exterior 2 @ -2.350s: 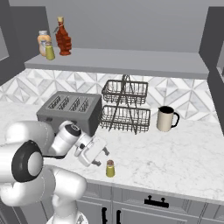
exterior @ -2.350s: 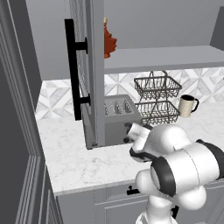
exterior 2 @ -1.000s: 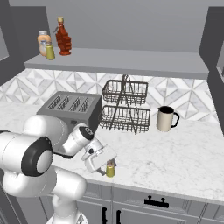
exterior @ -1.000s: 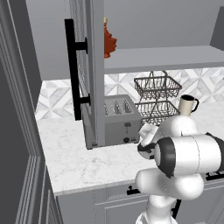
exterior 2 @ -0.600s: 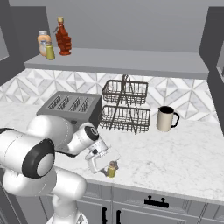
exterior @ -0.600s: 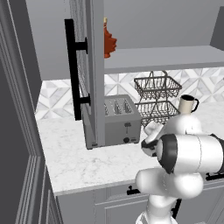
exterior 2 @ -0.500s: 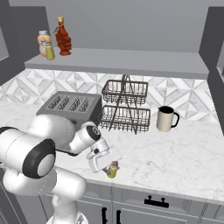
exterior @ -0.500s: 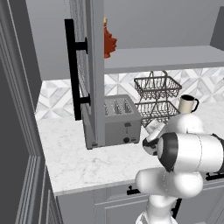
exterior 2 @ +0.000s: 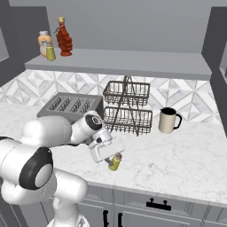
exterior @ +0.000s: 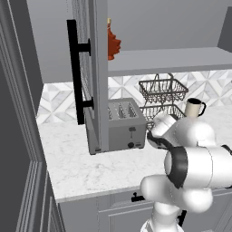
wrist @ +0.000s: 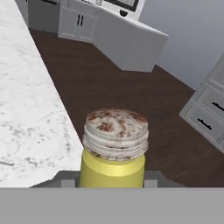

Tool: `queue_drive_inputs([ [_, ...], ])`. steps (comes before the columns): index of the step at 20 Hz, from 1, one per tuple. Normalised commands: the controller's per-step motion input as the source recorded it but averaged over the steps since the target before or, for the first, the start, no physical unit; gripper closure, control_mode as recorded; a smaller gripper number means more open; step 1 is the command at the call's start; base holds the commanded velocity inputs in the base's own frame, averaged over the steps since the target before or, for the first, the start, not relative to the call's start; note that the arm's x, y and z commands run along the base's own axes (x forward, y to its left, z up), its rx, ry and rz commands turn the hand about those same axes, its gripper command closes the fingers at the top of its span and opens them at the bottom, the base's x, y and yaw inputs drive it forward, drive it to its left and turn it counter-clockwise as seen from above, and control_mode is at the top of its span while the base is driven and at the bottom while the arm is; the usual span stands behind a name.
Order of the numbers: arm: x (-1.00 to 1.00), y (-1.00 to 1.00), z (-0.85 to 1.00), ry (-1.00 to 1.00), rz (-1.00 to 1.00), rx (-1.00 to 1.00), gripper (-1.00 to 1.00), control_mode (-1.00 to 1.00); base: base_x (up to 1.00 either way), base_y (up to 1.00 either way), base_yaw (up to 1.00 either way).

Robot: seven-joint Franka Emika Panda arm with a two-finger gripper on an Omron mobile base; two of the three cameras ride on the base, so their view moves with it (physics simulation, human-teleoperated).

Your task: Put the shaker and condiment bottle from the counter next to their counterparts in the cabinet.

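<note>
The shaker [exterior 2: 115, 162] is hanging tilted in the gripper just above the marble bench [exterior 2: 186, 164], near its front edge and well in front of the toaster [exterior 2: 73, 107]. The gripper [exterior 2: 111, 158] is sitting low over it from the left, and in the hand view the shaker [wrist: 113, 151] is rising close up between the fingers, its mottled pale cap just above the yellow body. The jaws are pressing in on the yellow body from both sides — closed on the shaker, which is already lifted a little.

A little over two seconds ago the gripper was hanging open and short of the shaker, with a clear gap between them. Since then the arm has been reaching forward and down, and over the last second the fingers have been drawing together around the shaker. The shaker itself has tilted and come up off its spot on the bench.

Everything else is standing as before. The two-tier wire basket [exterior 2: 127, 108] is sitting behind the shaker against the tiled wall, and the cream mug [exterior 2: 168, 120] is standing to its right. Up on the cabinet [exterior 2: 133, 62] shelf, the red leaf-shaped bottle [exterior 2: 64, 40] is standing at the left end with a small shaker [exterior 2: 50, 52] just beside it. From the left base view the cabinet door [exterior: 93, 77] is hanging open, edge-on, with its black bar handle [exterior: 74, 72] facing left.
</note>
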Motion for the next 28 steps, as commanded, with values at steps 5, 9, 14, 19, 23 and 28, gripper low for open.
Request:
queue_drive_inputs([
  [5, -0.03, 0.0, 0.72, -0.09, 0.18, 0.0, 1.0, -1.0, 0.0, 0.0, 0.0],
  [9, -0.02, 0.0, 0.68, -0.17, 0.28, -0.02, 1.0, -1.0, 0.0, 0.0, 0.0],
  [14, -0.52, 0.0, 0.61, -0.32, 0.27, -0.05, 1.0, -1.0, 0.0, 0.0, 0.0],
  [19, -0.48, 0.01, 0.75, -0.35, 0.23, -0.03, 1.0, -1.0, 0.0, 0.0, 0.0],
  [23, -0.47, 0.21, 0.68, -0.37, 0.26, -0.09, 1.0, -1.0, 0.0, 0.0, 0.0],
  [28, -0.37, 0.57, 0.64, -0.38, 0.26, -0.21, 1.0, -1.0, 0.0, 0.0, 0.0],
])
